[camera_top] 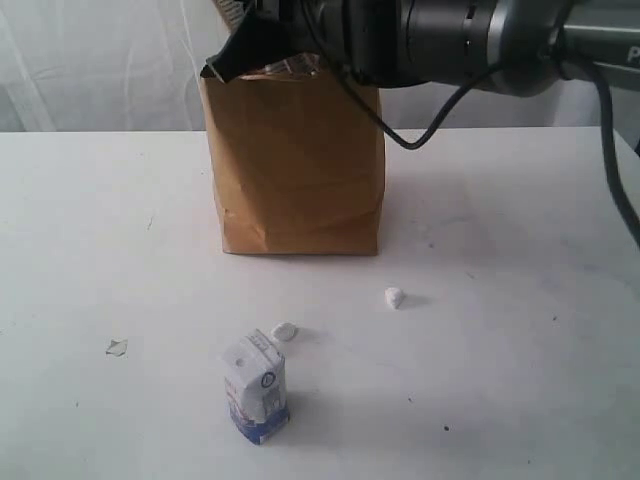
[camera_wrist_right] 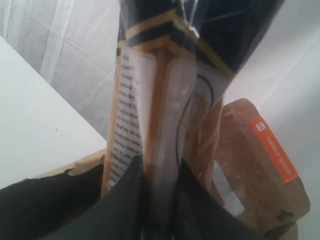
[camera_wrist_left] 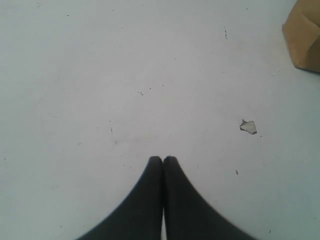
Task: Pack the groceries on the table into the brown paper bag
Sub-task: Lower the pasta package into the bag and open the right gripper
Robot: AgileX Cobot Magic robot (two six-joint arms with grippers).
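The brown paper bag (camera_top: 295, 165) stands upright at the middle of the white table (camera_top: 500, 350). My right gripper (camera_top: 252, 52) hangs over the bag's open top, shut on the long dark packet (camera_wrist_right: 165, 85), whose clear tan end sits between the fingers (camera_wrist_right: 125, 200). In the right wrist view the brown pouch (camera_wrist_right: 260, 165) with an orange label is right behind the packet, by the bag's rim (camera_wrist_right: 75, 167). A small white-blue carton (camera_top: 257, 388) stands alone on the table in front. My left gripper (camera_wrist_left: 163, 159) is shut and empty above bare table, with one bag corner (camera_wrist_left: 305, 40) at the frame's edge.
Two small white lumps (camera_top: 285, 331) (camera_top: 393, 297) lie between the carton and the bag. A small pale scrap (camera_top: 117, 347) (camera_wrist_left: 248, 127) lies on the left part of the table. The right arm and its cable (camera_top: 430, 130) stretch across above the bag's right side.
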